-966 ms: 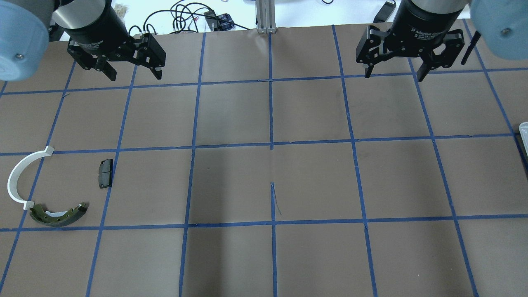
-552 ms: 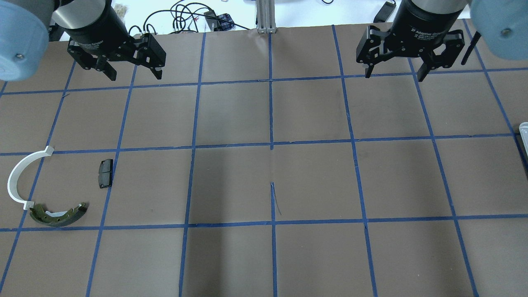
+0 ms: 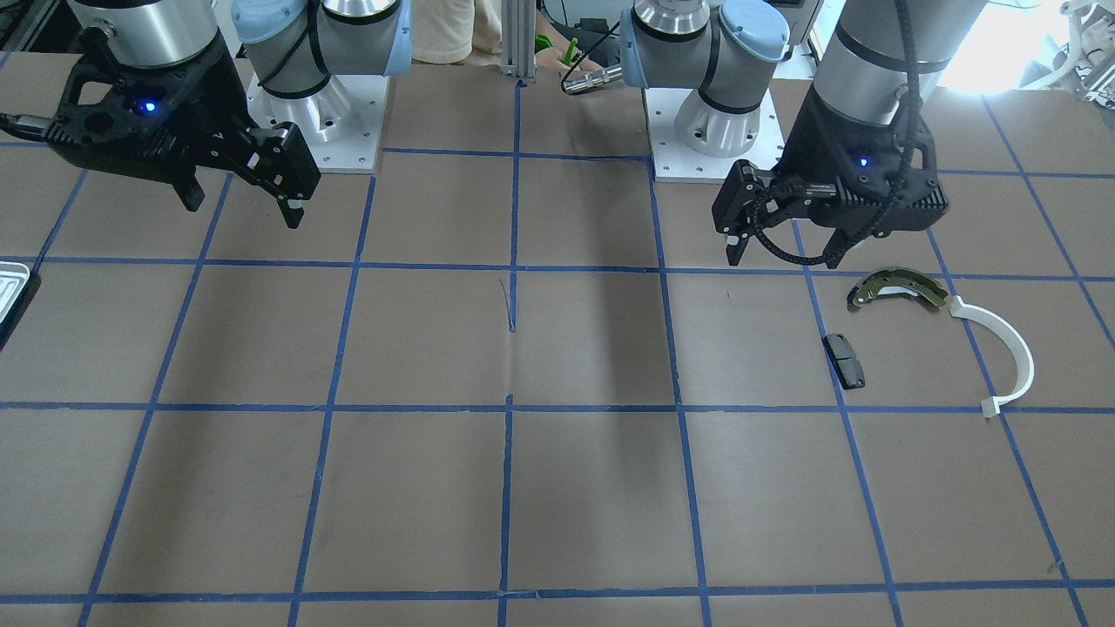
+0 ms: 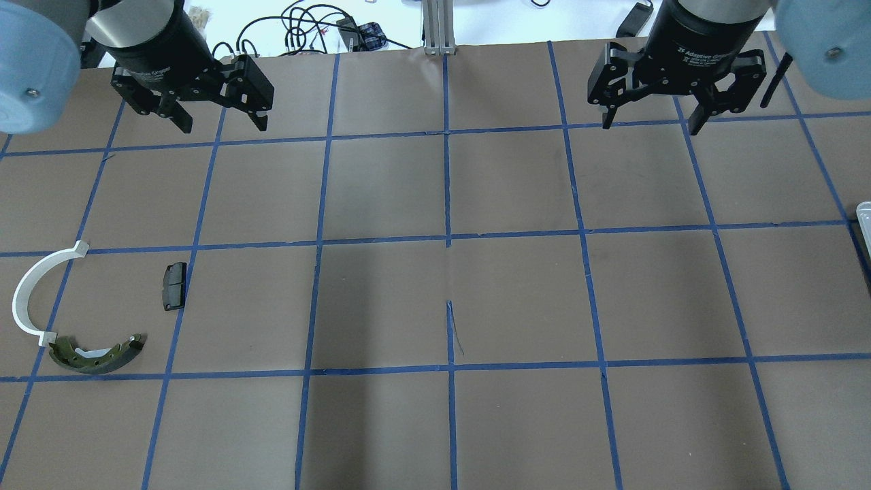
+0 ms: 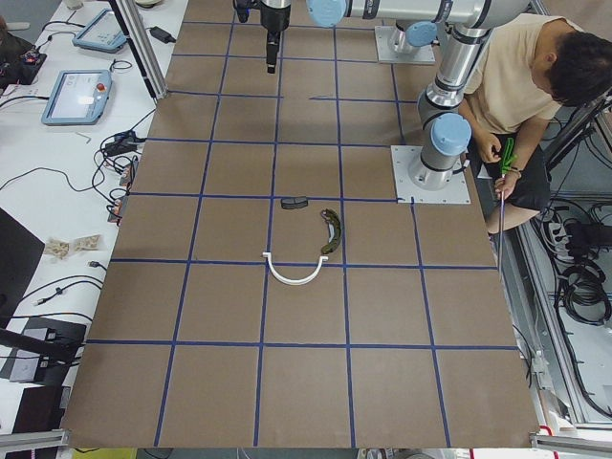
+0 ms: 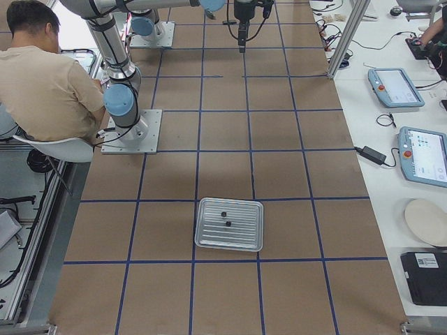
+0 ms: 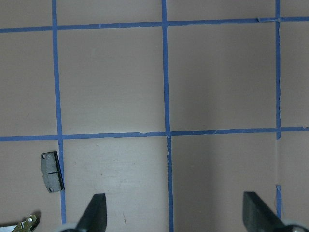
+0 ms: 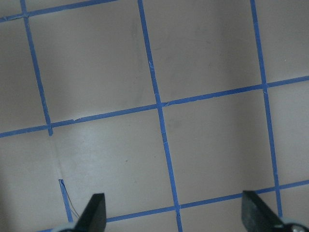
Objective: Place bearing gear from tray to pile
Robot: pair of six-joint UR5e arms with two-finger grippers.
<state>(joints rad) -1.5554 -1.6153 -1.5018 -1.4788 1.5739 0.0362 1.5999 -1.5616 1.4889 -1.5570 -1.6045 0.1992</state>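
The silvery tray [image 6: 209, 237] lies at the table's right end; only its edge shows in the overhead view [image 4: 864, 212] and the front view [image 3: 10, 286]. Two small dark round parts [image 6: 225, 219] lie in it, too small to tell apart. The pile sits at the left: an olive brake shoe [image 4: 95, 355], a white arc [image 4: 27, 292] and a black pad [image 4: 174, 286]. My left gripper [image 4: 221, 126] is open and empty, high above the table beyond the pile. My right gripper [image 4: 650, 127] is open and empty, far from the tray.
The table is brown paper with a blue tape grid. An aluminium post [image 4: 439, 27] and cables [image 4: 306, 27] are at the far edge. A seated person [image 6: 49, 84] is beside the robot bases. Tablets [image 6: 422, 153] lie on a side table.
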